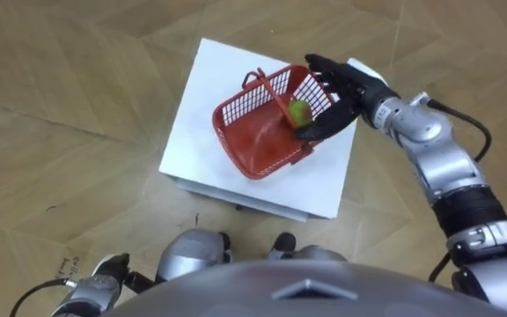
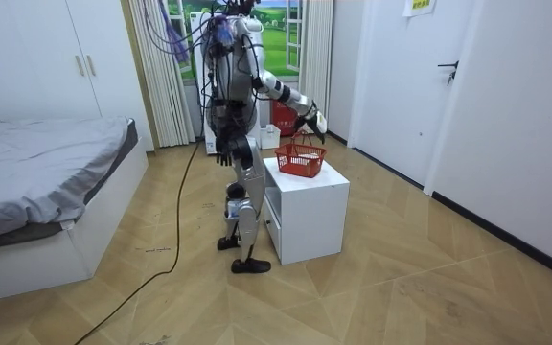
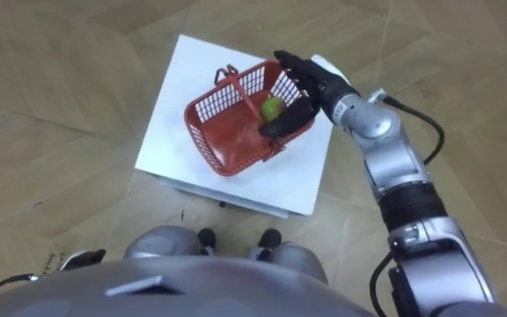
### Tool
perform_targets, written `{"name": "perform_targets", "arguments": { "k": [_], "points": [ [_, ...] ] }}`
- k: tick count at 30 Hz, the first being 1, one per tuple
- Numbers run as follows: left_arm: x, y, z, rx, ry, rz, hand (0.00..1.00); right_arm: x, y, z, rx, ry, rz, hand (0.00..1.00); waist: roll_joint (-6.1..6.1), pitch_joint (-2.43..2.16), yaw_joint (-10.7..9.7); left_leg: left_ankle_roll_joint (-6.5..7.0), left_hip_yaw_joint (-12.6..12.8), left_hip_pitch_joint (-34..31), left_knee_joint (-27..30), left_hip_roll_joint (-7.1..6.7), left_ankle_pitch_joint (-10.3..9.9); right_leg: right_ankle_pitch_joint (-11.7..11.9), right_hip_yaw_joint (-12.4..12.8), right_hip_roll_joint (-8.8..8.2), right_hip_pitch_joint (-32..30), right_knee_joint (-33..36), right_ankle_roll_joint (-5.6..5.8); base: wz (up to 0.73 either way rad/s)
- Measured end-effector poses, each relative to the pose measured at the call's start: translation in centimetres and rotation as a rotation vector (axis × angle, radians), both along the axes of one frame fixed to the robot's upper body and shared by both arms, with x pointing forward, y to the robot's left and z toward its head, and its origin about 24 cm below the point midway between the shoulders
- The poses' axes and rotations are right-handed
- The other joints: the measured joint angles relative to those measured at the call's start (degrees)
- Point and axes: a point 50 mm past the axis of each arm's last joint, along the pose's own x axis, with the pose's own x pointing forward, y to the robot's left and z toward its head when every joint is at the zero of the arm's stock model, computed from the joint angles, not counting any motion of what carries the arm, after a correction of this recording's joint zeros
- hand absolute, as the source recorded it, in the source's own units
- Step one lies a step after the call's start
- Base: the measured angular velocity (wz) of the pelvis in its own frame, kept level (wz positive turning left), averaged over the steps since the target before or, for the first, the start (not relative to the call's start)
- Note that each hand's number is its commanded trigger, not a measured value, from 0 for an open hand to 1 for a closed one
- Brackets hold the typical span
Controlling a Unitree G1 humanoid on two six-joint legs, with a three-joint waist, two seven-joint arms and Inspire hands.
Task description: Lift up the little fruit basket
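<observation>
The left hand (image 2: pixel 223 150) hangs relaxed at the robot's side, at the lower left of the eye views, because it has no work here. The red fruit basket (image 1: pixel 253 145) stands on the white cabinet (image 1: pixel 196 132) in the frame's middle, with a green fruit (image 1: pixel 298 110) inside. At the upper right, the right hand (image 1: pixel 341 92) is spread wide over the basket's right end, probably to release the fruit there. I cannot tell whether its fingers touch the rim.

Bedroom, likely: bed (image 2: pixel 36 168), wardrobe (image 2: pixel 27 57), curtains (image 2: pixel 161 77).
</observation>
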Motion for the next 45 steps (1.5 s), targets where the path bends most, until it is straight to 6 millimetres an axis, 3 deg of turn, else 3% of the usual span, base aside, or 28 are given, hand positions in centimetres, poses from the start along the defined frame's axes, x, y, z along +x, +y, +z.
{"name": "perform_targets", "arguments": {
  "k": [6,13,20,26,31,35,45],
  "points": [
    [-1.7,0.2,0.0,0.046,0.011,0.042,0.0,-0.7,-2.3,2.0,0.015,-0.153,-0.173,0.0,1.45,-0.63,-3.94,-0.01,1.83,4.67,-2.72,0.56,-0.01,0.01,2.16,0.86,3.14,-0.73,0.01,-0.19],
    [-1.9,0.2,0.2,0.078,-0.039,0.077,0.0,-3.8,-5.4,0.0,-0.03,-0.106,-0.349,0.0,2.6,-0.68,-8.04,-0.17,3.69,6.9,-3.99,0.92,-0.1,0.01,3.94,1.56,4.0,-1.0,0.01,-0.16],
    [-1.2,0.3,0.3,0.096,-0.078,0.084,0.0,-6.5,-7.1,-3.5,-0.076,0.031,-0.489,0.0,1.87,-0.66,-9.45,-0.4,4.86,7.91,-4.62,1.22,-0.31,0.01,5.36,2.15,4.3,-1.0,0.0,-0.09],
    [-0.7,0.6,0.5,0.107,-0.111,0.098,0.0,-13.0,-8.6,-9.1,-0.149,0.322,-0.618,0.0,2.34,-0.68,-9.52,-0.68,5.03,9.76,-5.13,1.62,-0.56,0.0,5.35,2.65,6.24,-2.0,-0.01,-0.01],
    [-1.1,0.3,0.4,0.12,-0.102,0.121,0.0,-18.9,-9.2,-12.3,-0.195,0.58,-0.734,0.0,3.31,-0.71,-9.46,-0.9,5.21,11.03,-5.74,1.8,-0.73,-0.23,5.53,2.92,7.17,-2.21,-0.17,-0.04],
    [-1.4,0.4,0.4,0.133,-0.07,0.093,0.0,-22.8,-8.5,-13.8,-0.211,0.764,-0.763,0.0,3.65,-0.52,-9.4,-1.07,5.18,11.5,-5.76,1.85,-0.84,-0.58,6.15,3.1,7.54,-1.91,-0.3,0.0],
    [-3.4,-0.9,-0.2,0.077,0.057,0.072,0.0,-27.4,-6.8,-14.8,-0.237,1.051,-0.721,0.0,4.07,-0.16,-9.57,-0.98,4.44,12.62,-5.43,1.79,-1.44,-1.01,5.18,2.89,9.1,-1.62,-0.24,0.03]
  ]
}}
